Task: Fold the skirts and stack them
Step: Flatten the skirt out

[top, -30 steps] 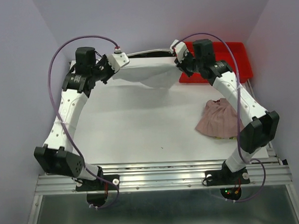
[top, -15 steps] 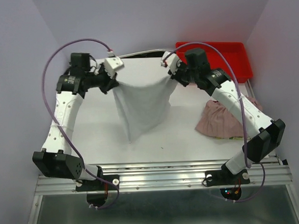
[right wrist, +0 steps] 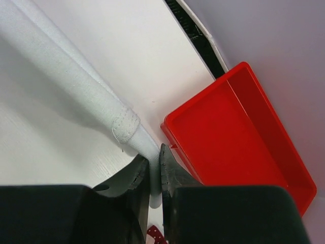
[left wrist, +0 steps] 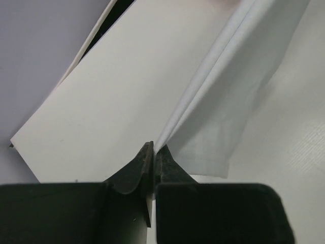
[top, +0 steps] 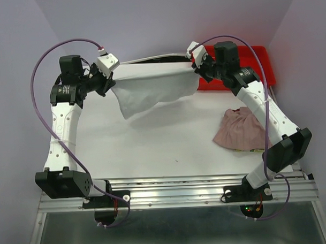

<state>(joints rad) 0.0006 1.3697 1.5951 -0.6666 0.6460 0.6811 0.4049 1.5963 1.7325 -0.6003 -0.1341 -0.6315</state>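
The left pincer (left wrist: 154, 151), well to the left of the shallow red plastic tray (top: 260, 62), is clamped on only a thin pinch of one top corner of the plain pale grey-white cloth skirt (top: 156, 90). With so little fabric between the jaws, a hard tug could pull that corner free and drop that side. The skirt hangs stretched in the air left of the tray and sags lowest at the end farthest from it, so uneven lowering may leave it skewed or bunched on the white tabletop (top: 153, 146). The right pincer (right wrist: 155, 155), just beside the tray's left end, is closed on the thick waistband corner, and a swing toward the tray could snag cloth on its rim. The dusty pink pleated skirt (top: 238, 130) lies crumpled on the tabletop in front of the tray, its right edge under the right arm, so its hem is hard to read. Whether the hanging skirt touches the tabletop cannot be told, and the arm hides part of the tray's inside from above.
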